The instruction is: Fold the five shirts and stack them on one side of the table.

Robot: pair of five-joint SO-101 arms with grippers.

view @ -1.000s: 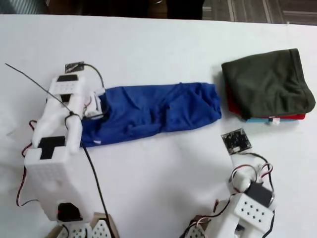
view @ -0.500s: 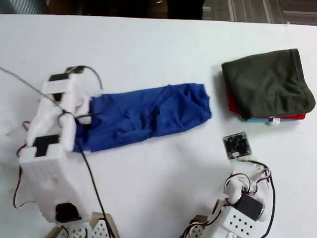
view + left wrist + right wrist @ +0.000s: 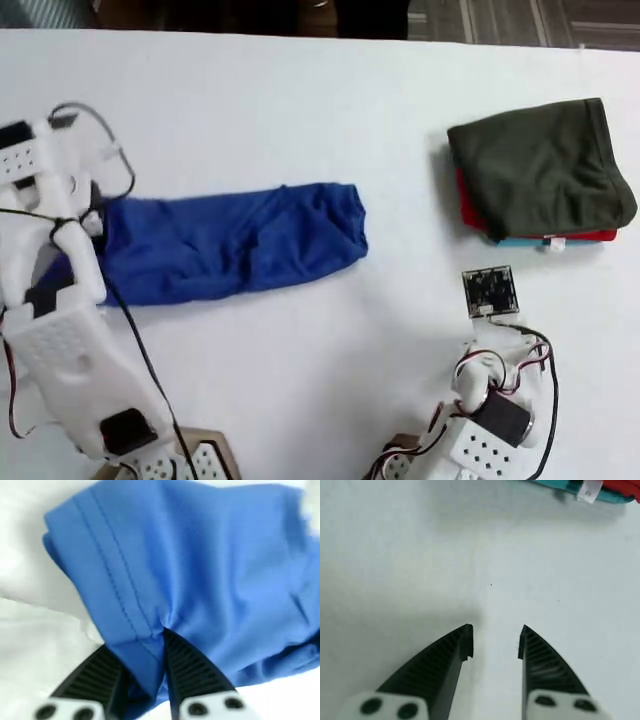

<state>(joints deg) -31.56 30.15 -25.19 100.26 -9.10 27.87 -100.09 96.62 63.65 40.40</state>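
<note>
Four shirts can be counted on the white table [image 3: 330, 100]. One of them, a royal-blue knit shirt [image 3: 240, 245], lies apart at left of centre. It is folded lengthwise into a long, rumpled band that runs left to right and sits slightly higher at its right end. Its surface is creased, and a double line of stitching runs along the hem [image 3: 107, 575] at the end that is gripped. The left gripper [image 3: 162, 632] is pinched tight on that left end, with blue cloth bunched between its ribbed black fingers [image 3: 192, 670]. From above, the white left arm [image 3: 60, 330] stands at the near left edge and partly covers that end of the band.

The other three shirts form one stack at the far right, well apart from the blue one. An olive-green folded shirt [image 3: 540, 165] lies on top, with a red folded shirt [image 3: 590, 236] under it. A teal folded shirt [image 3: 520, 242] is at the bottom, showing as a thin edge with a small white label [image 3: 556, 244].

The right gripper [image 3: 495, 630] hovers over bare table just near of the stack. Its two black fingers are a narrow gap apart and grip nothing. The teal edge [image 3: 555, 490] and its label [image 3: 590, 489] lie just beyond them. The right arm [image 3: 490, 400] sits at the near right. One black cable [image 3: 140, 350] trails across the left arm.
</note>
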